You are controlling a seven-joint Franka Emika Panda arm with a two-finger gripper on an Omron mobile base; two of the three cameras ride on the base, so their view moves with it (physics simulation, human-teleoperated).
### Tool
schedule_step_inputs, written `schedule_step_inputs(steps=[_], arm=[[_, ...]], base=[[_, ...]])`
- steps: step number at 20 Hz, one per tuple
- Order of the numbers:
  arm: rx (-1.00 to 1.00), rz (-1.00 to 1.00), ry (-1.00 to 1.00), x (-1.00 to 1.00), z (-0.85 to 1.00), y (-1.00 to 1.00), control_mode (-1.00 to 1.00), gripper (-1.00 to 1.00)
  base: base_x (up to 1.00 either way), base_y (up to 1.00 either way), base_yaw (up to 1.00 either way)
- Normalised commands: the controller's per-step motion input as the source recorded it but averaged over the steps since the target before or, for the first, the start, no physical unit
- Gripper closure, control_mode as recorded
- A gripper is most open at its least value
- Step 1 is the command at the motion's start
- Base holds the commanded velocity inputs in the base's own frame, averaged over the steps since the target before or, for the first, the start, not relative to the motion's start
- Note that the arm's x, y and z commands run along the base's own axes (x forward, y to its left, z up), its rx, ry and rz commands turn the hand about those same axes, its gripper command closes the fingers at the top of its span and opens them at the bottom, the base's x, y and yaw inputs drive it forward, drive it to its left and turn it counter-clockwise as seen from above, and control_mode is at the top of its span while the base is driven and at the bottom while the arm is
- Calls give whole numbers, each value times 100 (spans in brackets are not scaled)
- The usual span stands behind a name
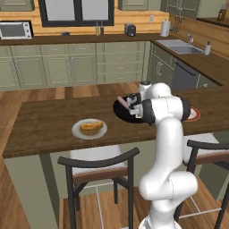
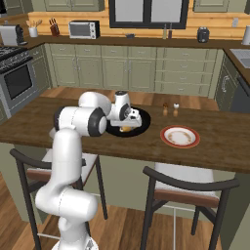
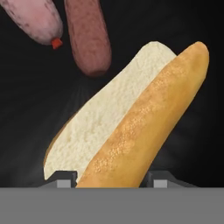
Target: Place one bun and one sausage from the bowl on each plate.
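Observation:
The black bowl sits mid-counter with my hand lowered into it. In the hand view a golden bun, split with its white inside showing, is tilted up off the bowl floor. My gripper is shut on the bun's near end, one fingertip pressed to each side. Two sausages lie beyond it, one pink and one brown. Another bun rests on the pale plate to the left. The red-rimmed plate stands to the right with no food on it.
Two small shakers stand behind the red-rimmed plate. Dark-framed chairs are tucked under the counter's near edge. Cabinets, a sink and a microwave line the far wall.

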Motion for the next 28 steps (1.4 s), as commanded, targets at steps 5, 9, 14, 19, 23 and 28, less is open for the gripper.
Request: schedule_step_inputs(steps=[5,9,14,19,23,28], arm=[[0,0,-5,-71,75,-22,-100,100],[0,0,-14,-98,81,-43,-100,100],[-1,1,-15,-78,52,-76,-100,100],[-1,12,-11,-20,21,-95,-100,100],[0,13,-3,6,24,-88,-100,100],[-1,12,11,18,7,-79,-100,100]], base=[[0,0,0],[0,0,0],[0,0,0],[0,0,0],[0,0,0],[0,0,0]])
